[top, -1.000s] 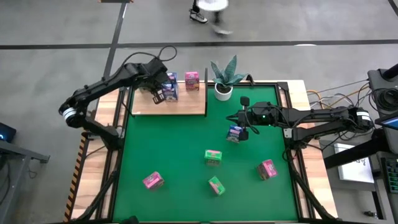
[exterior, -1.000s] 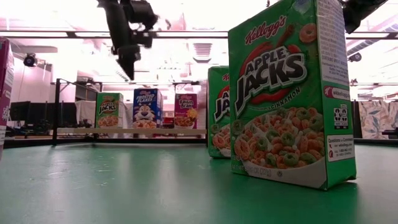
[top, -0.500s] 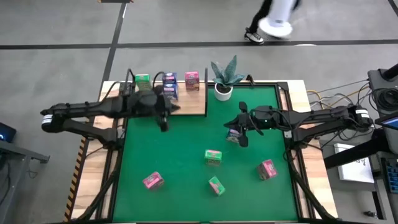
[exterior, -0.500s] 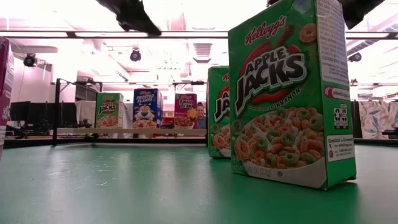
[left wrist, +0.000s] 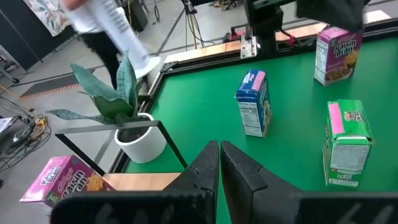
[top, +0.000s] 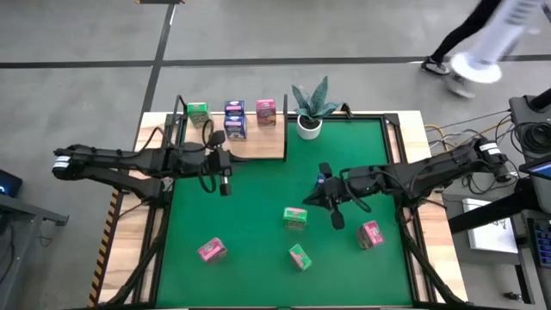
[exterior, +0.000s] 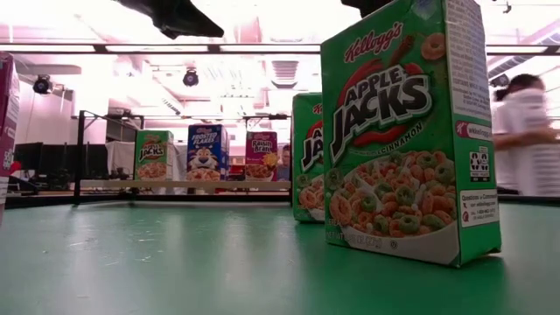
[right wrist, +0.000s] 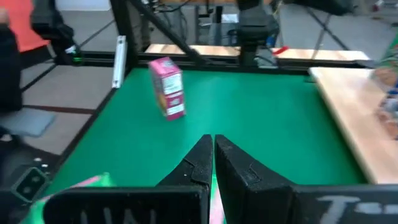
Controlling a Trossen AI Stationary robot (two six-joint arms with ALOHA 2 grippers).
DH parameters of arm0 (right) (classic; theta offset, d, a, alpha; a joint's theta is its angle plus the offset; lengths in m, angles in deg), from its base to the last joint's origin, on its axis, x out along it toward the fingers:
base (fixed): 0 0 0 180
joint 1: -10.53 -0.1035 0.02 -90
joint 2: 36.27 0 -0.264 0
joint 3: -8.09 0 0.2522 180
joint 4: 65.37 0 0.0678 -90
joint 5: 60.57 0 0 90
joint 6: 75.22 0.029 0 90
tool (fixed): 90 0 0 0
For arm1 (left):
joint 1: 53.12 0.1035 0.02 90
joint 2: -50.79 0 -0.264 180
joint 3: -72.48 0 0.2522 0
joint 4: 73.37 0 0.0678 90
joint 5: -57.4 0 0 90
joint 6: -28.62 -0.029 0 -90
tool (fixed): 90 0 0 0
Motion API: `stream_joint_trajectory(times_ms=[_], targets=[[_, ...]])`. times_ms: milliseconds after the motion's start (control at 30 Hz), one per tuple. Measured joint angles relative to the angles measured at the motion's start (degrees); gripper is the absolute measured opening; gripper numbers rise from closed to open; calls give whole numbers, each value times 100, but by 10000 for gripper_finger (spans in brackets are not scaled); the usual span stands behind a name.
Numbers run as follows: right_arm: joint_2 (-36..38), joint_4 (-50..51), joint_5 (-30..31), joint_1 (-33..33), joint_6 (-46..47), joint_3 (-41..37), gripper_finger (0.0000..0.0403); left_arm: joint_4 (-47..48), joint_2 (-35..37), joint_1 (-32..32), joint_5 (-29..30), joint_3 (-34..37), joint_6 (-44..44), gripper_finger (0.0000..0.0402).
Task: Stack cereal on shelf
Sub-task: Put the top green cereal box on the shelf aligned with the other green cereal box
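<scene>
Cereal (top: pixel 295 218) untouched, both claws closed, empty

SHELF: flat light-wood board with thin black posts (top: pixel 258 146), at table's far left corner | ON SHELF: green (top: pixel 197 112), blue-and-white (top: pixel 234 114), pink (top: pixel 266 110) printed cartons, upright in a row | ON GREEN FELT: blue-and-white carton (left wrist: pixel 252 102); green cartons (top: pixel 294 218) (top: pixel 299 257); pink cartons (top: pixel 211 250) (top: pixel 371 233), spread apart.

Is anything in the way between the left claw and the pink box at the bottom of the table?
No. Only bare green table lies between the shut left claw and that pink box.
</scene>
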Motion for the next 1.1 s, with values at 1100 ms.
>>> stream_joint_trajectory(times_ms=[1100], targets=[[-2310,3829,1654,-881,1570,2512,103,-117,9,0,4,107,-249,0]])
